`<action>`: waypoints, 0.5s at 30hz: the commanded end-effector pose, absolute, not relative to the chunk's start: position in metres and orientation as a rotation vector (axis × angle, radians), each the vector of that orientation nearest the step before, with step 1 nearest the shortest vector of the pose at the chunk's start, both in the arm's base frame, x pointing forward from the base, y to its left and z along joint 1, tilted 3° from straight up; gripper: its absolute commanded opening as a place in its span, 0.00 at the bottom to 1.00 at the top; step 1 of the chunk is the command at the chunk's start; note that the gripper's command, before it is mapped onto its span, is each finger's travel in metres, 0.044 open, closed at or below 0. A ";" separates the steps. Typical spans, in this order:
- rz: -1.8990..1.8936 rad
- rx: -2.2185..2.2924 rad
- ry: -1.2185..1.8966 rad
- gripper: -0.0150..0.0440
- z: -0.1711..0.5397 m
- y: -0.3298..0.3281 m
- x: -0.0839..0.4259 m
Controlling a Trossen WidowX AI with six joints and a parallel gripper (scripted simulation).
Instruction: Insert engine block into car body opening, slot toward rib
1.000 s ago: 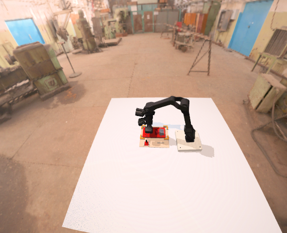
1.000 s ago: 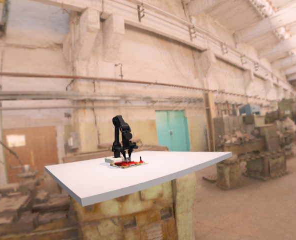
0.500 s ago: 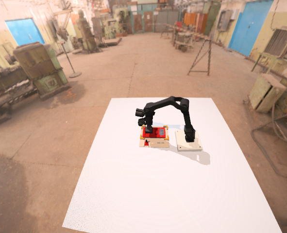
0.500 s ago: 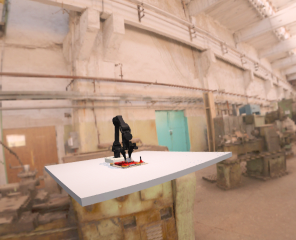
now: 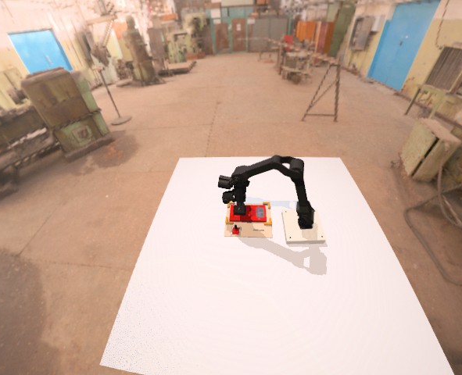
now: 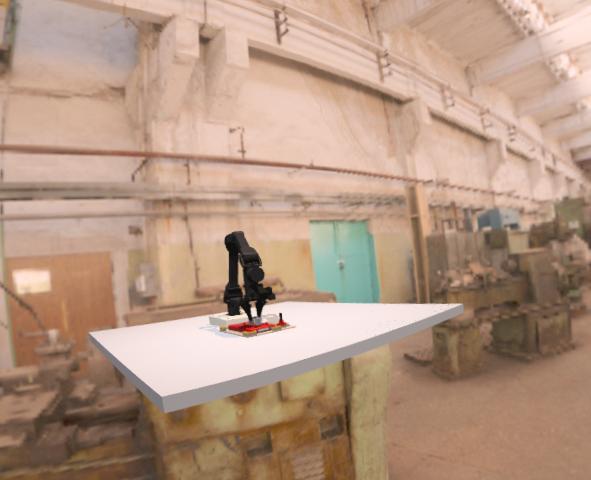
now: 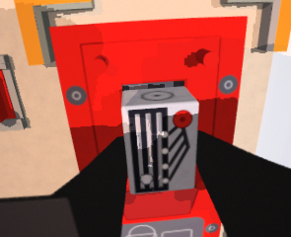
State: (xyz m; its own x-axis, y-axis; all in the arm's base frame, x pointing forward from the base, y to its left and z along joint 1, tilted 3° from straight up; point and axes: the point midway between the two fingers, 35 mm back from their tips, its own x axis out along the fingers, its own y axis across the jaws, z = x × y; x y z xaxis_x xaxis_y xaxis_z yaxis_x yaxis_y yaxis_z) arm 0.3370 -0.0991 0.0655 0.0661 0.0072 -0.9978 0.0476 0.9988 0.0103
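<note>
The grey engine block (image 7: 160,148) (image 6: 257,320) is between the fingers of my gripper (image 7: 159,141) (image 6: 254,320), which is shut on it. Its top, with dark stripes and a red round cap, faces the wrist camera. It stands over the opening (image 7: 155,86) in the red car body (image 7: 145,35) (image 5: 248,219); a dark strip of the opening shows past its far edge. The block hides the rest of the opening, so the rib, the slot side and how deep the block sits cannot be told.
The car body lies on a beige board (image 5: 245,232) between grey and orange corner brackets (image 5: 266,204). A small red part with a black knob (image 5: 235,229) stands near the board's front left. The arm's cream base plate (image 5: 293,236) is to the right.
</note>
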 end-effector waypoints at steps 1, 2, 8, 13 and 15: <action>-0.032 0.049 1.502 0.52 0.064 -0.099 0.338; -0.032 0.049 1.502 0.52 0.064 -0.099 0.338; -0.032 0.049 1.502 0.52 0.062 -0.099 0.338; -0.031 0.049 1.502 0.52 0.061 -0.099 0.338; -0.031 0.049 1.502 0.52 0.060 -0.099 0.338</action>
